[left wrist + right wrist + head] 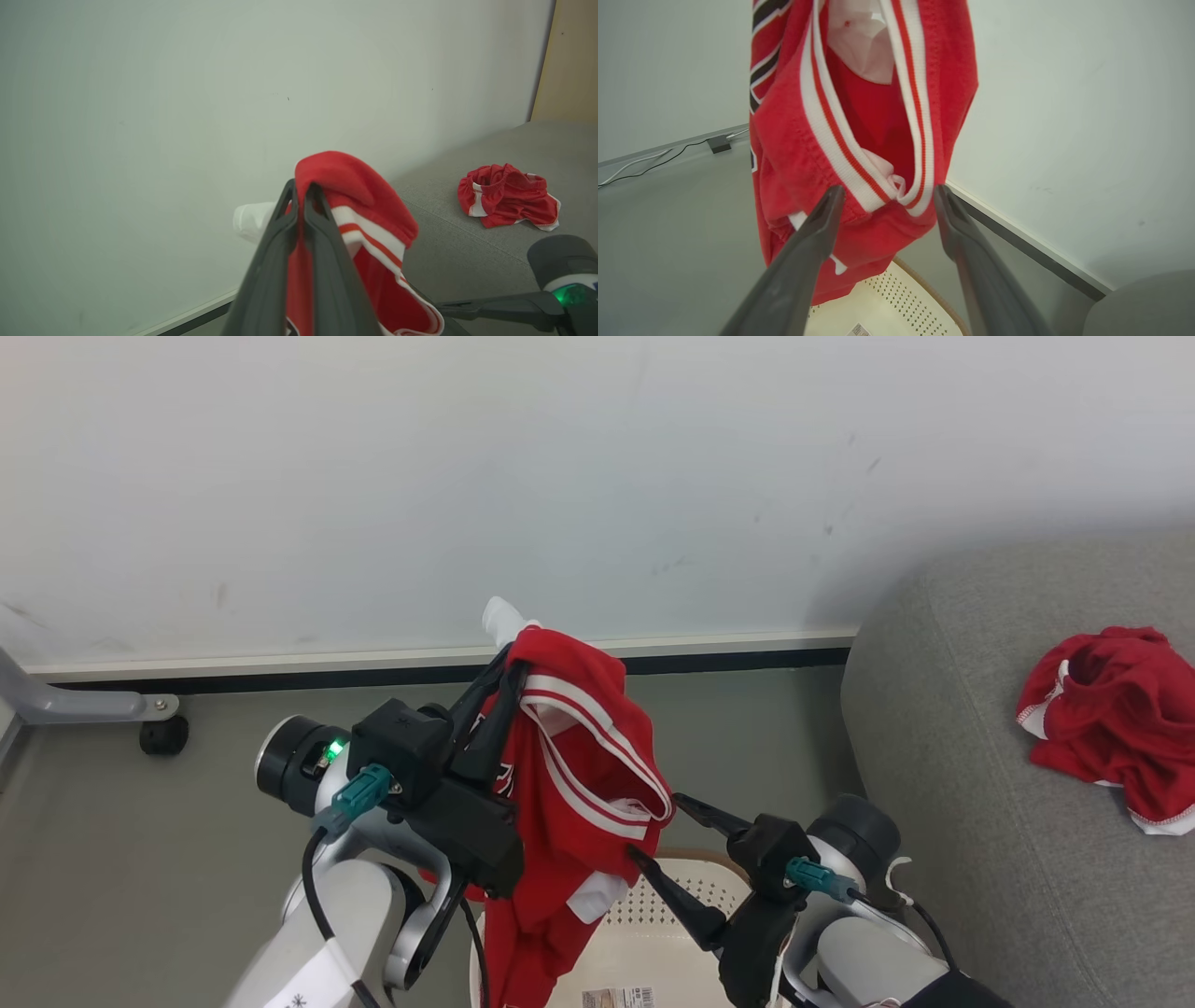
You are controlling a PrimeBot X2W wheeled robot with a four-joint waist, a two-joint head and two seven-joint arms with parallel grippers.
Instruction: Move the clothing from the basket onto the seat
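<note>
My left gripper [512,665] is shut on the clothing, a red garment [579,775] with white stripes, and holds it up so that it hangs down over the basket [653,915]. A white piece [502,619] sticks out past the fingertips. In the left wrist view the shut fingers [302,186] pinch the red fabric [364,196]. My right gripper [653,823] stands open beside the garment's lower fold. The right wrist view has the striped hem [878,154] hanging between the open fingertips [888,190], with the basket [887,303] below. Another red garment [1111,719] lies on the grey seat [934,756].
A pale wall with a dark baseboard [728,660] runs behind. A metal leg on a caster [163,733] stands at the left on the grey floor. A cable with a small adapter [719,143] lies along the wall. A label [618,998] lies on the basket's bottom.
</note>
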